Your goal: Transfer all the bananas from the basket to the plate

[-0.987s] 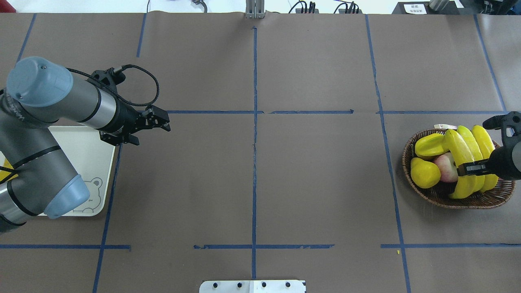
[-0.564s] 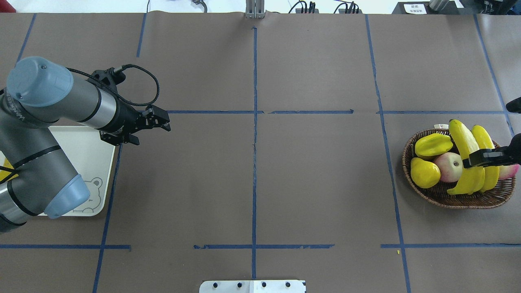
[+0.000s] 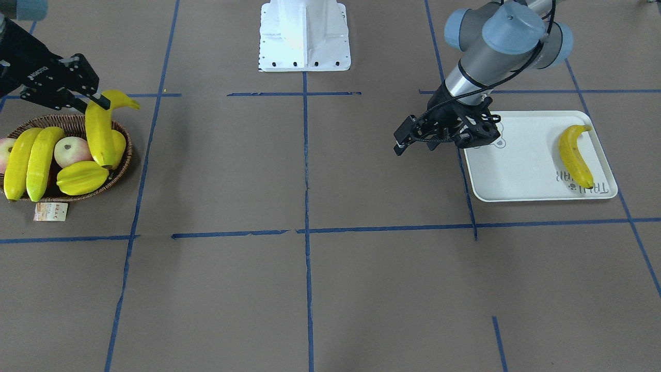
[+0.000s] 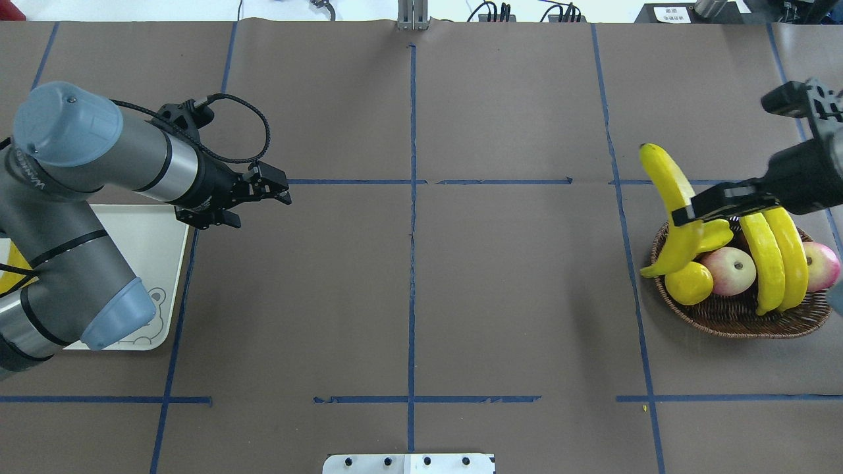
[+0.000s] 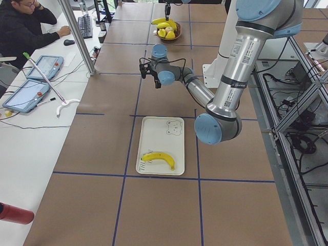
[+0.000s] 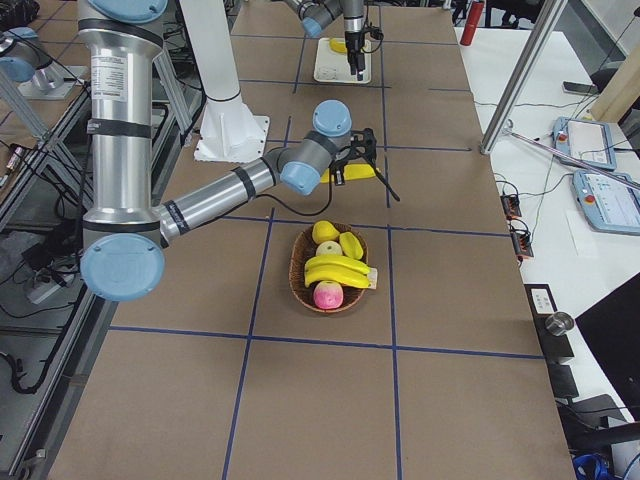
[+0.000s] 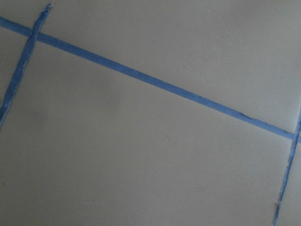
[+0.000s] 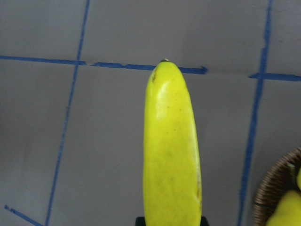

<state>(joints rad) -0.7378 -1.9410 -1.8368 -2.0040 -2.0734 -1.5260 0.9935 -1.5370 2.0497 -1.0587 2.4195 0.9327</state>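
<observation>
My right gripper (image 4: 688, 212) is shut on a yellow banana (image 4: 670, 197) and holds it in the air over the wicker basket's (image 4: 737, 324) left rim; the right wrist view shows it close up (image 8: 171, 150). Two more bananas (image 4: 777, 260) lie side by side in the basket. One banana (image 3: 574, 155) lies on the pale plate (image 3: 516, 170) with the bear drawing. My left gripper (image 4: 282, 189) is open and empty, above the bare table just right of the plate (image 4: 155, 263).
The basket also holds a star fruit (image 4: 716, 236), a yellow pear (image 4: 688, 283) and two apples (image 4: 728, 270). A paper tag (image 3: 50, 211) lies beside the basket. Blue tape lines cross the brown table. The white robot base (image 3: 303, 36) stands at mid-table.
My right gripper has lifted one banana up out of the basket and carried it leftward and away from the robot. My left arm has shifted slightly to the right.
</observation>
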